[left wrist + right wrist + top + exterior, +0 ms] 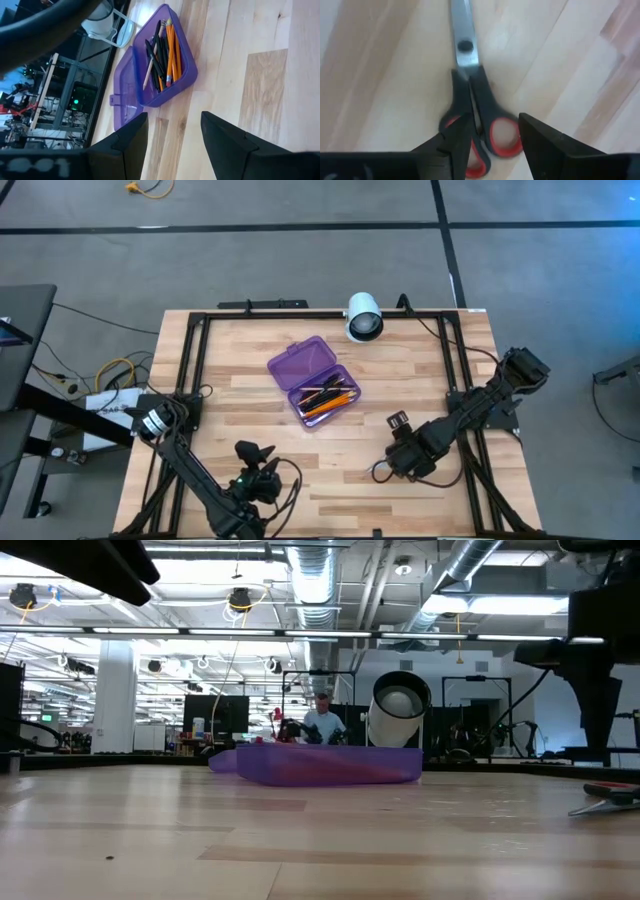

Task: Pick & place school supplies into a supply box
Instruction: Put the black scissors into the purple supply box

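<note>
Nearly done: pens and pencils are boxed, only the scissors remain on the table.

The translucent purple plastic supply box [315,380] lies lid-open near the table's [250,420] middle, towards the far edge, holding roughly four orange pencils [171,50] and about four black pens [155,60]; the exact count is unclear. One pair of steel scissors with black-and-red handles [480,120] lies right of the middle, in the front half, the right gripper [492,137] over its handles with jaws spread, not gripping. The left gripper [172,135] waits near the front edge, jaws apart and empty.
</note>
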Available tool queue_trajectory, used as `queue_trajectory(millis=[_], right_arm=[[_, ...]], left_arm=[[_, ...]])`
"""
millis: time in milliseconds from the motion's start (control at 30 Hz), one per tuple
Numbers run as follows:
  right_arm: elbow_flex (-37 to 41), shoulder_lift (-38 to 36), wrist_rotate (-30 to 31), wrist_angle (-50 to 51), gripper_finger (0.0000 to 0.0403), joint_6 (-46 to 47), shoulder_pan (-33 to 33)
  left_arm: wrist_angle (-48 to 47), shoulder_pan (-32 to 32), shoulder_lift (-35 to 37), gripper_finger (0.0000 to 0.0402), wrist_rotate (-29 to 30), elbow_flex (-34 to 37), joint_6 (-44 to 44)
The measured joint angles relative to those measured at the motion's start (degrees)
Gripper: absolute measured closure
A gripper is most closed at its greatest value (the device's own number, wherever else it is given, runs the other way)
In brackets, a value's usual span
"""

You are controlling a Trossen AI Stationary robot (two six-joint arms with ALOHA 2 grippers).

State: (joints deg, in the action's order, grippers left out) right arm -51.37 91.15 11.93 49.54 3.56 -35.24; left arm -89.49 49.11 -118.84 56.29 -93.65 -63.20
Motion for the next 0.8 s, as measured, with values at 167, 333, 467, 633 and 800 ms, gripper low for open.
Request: queue_trajectory(millis=[167,333,467,633,800], right_arm=[[0.1,0.0,-1.4,2.1,0.0246,1.6,0.0],[0.6,0.0,-1.6,1.7,0.0246,1.6,0.0],[3.2,0.0,-3.3,-0.2,0.0246,2.1,0.0],[3.9,0.0,-2.0,-0.9,0.0246,2.9,0.0],[3.9,0.0,-1.7,-0.8,0.0246,2.6,0.5]], left_arm=[[0.0,-0.2,0.0,0.0226,-0.1,0.0,0.0],[0.0,-0.2,0.0,0.0226,-0.4,0.0,0.0],[0.1,-0.2,0.0,0.0226,-1.1,0.0,0.0],[0.0,-0.2,0.0,0.0226,-1.3,0.0,0.0],[0.1,-0.4,0.0,0.0226,-0.9,0.0,0.0]])
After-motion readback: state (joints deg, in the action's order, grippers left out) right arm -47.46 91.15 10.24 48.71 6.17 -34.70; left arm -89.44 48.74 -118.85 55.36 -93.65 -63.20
